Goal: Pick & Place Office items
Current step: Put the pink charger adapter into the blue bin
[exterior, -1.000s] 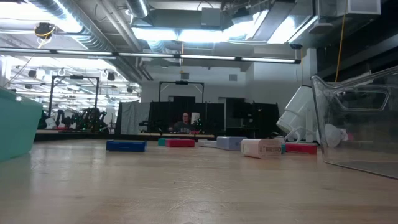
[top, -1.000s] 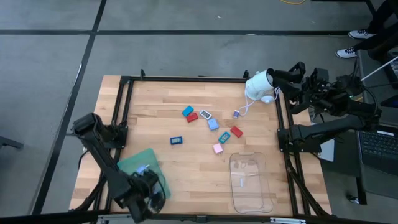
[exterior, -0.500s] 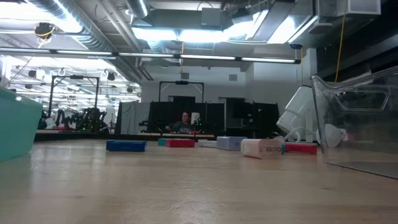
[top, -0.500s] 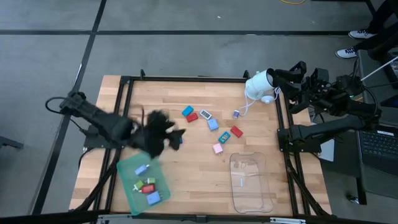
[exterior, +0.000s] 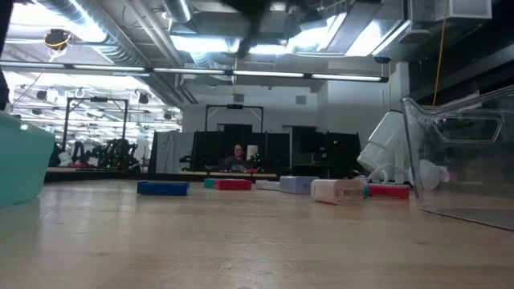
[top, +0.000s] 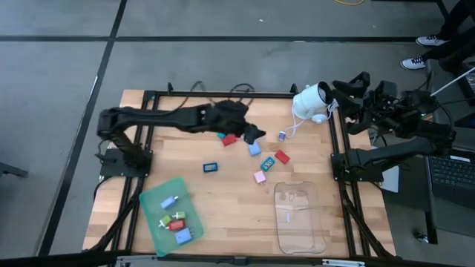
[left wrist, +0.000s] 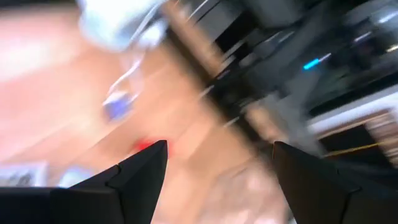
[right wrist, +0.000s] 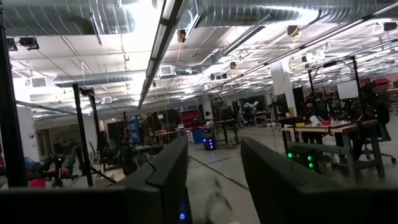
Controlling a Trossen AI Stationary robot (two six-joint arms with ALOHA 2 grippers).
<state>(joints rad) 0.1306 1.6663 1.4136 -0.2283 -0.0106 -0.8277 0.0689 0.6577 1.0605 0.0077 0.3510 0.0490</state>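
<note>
- The left arm reaches in across the far part of the tabletop (top: 223,215), and the left gripper (top: 254,133) hangs above the loose cluster of office items.
- In the left wrist view its two dark fingers (left wrist: 140,177) stand well apart with nothing between them — the picture is smeared, but a red piece and a blue piece show beyond them.
- The loose items lie around the tabletop's middle: a light blue piece (top: 254,148) just under the gripper, a red piece (top: 229,139) beside it, a second red piece (top: 282,156), a pink piece (top: 260,177), a teal piece (top: 268,165) and a dark blue piece (top: 211,167) a little apart toward the left arm's side.
- The green tray (top: 152,204) at the near left corner holds several small pieces — red, light blue and white among them.
- The clear tray (top: 297,194) sits near the right front.
- The white rounded device (top: 310,101) rests at the far right corner, its cord trailing to a small blue piece (top: 282,136).
- The right gripper (top: 343,89) waits off the tabletop's far right edge; its fingers (right wrist: 168,180) are spread apart, empty, facing the room.
</note>
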